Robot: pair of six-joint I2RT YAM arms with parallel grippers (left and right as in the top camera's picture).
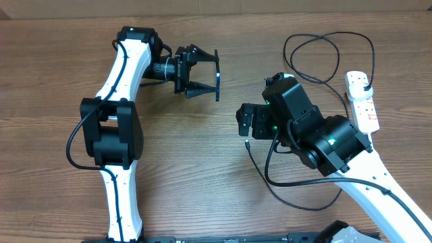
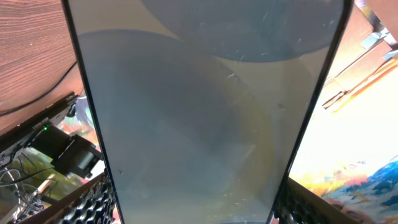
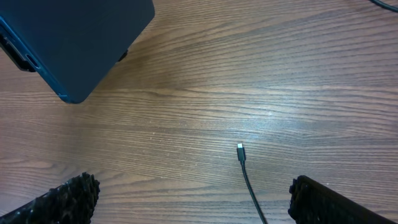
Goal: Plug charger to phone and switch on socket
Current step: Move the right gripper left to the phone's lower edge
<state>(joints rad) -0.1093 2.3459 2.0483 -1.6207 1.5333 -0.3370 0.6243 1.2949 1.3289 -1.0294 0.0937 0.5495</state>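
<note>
1. The right pincer [image 1: 241, 121] hangs high over the wooden desk [image 1: 202, 169], jaws spread wide and gripping nothing.
2. Just ahead of it, the black charger [image 3: 247, 180] lies on the desk, its tiny connector tip [image 3: 240, 149] bare and touching nothing.
3. Farther back, the left pincer [image 1: 210, 73] clamps the phone [image 2: 199, 124] by its long edges, holding it on edge above the desk, apart from the connector.
4. At the far right lies the white socket [image 1: 362, 101], the charger's cable looping beside it.
</note>
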